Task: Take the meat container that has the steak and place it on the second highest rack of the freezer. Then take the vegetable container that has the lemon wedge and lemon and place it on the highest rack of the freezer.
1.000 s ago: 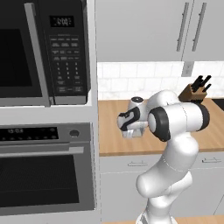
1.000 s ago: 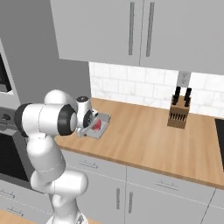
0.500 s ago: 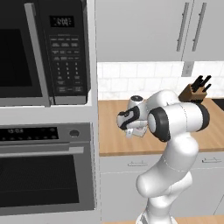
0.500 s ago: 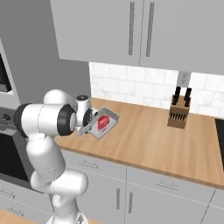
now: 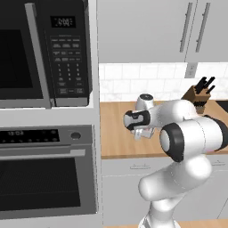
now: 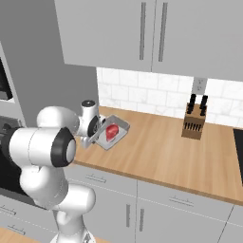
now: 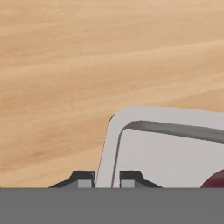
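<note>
Steak (image 6: 111,131), a small flat red-pink slab of raw meat, lies in a shallow pale grey rectangular meat container (image 6: 119,137) that is tilted and lifted above the wooden countertop (image 6: 180,154), over its left end. Furthest left of that container in the left base view stand the black-fronted microwave (image 5: 44,53) and, under it, the stainless wall oven with a dark window (image 5: 46,176), both set in a grey column. Just beside the container's near edge is the white arm's two-finger gripper (image 6: 93,137), and in the hand view its two dark fingertips (image 7: 82,178) sit one on each side of the tray's thin rim, pinching it between them. To the container's right the bare wood runs on to a brown wooden knife block with black handles (image 6: 193,122), well apart, against the white tiled wall (image 6: 152,98). Above hang grey cupboard doors with slim bar handles (image 6: 156,33).
</note>
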